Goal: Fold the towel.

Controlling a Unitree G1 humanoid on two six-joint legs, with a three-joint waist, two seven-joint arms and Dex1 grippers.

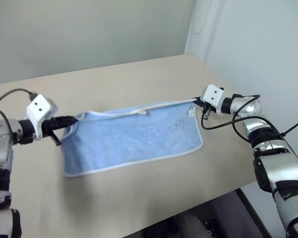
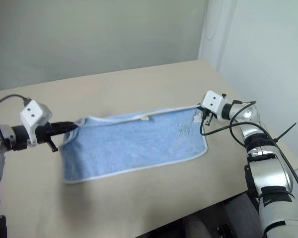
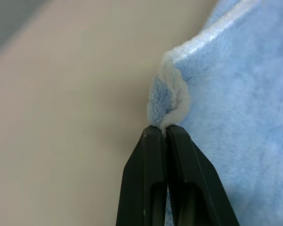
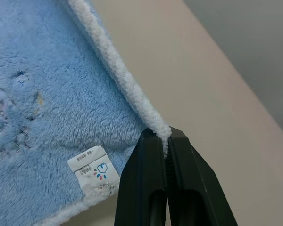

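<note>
Both claws, left claw (image 1: 69, 120) & right claw (image 1: 198, 103), pinch the towel (image 1: 131, 139) far corners; we keep the edge taut, bring it evenly to the near hem.

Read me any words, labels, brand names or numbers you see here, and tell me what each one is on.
White tag sewn at the corner of the towel: small printed lines and a little coloured logo, too small and blurred to read.
No other words, numbers or signs can be read.
</note>
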